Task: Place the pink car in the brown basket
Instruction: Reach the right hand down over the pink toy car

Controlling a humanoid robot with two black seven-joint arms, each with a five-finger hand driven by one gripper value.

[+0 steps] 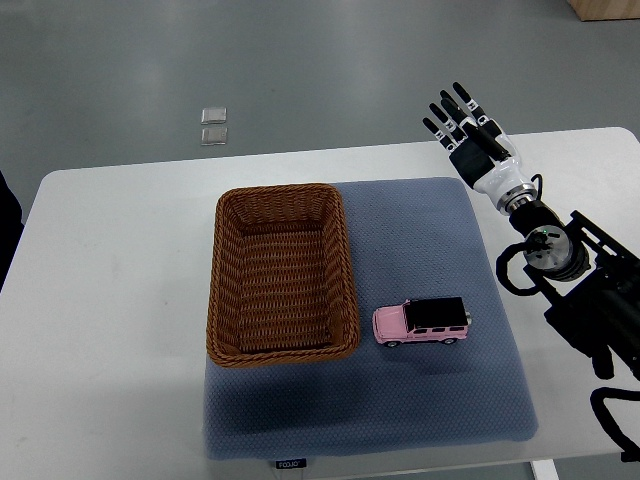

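Pink car [421,321] on blue mat [440,400], just right of empty brown basket [283,275]; right hand [470,135] released, far right.

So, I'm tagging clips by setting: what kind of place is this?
Probably a robotics lab or test room: a plain white table with a blue mat, a bare grey floor, and a staged basket and toy car.

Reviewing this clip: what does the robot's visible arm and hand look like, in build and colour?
The right hand has black jointed fingers with pale knuckle segments and a white palm shell. A silver metal wrist joins a black forearm of blocky segments, with black cables looping beside it. Only a black bit of the left arm shows, at the left edge.
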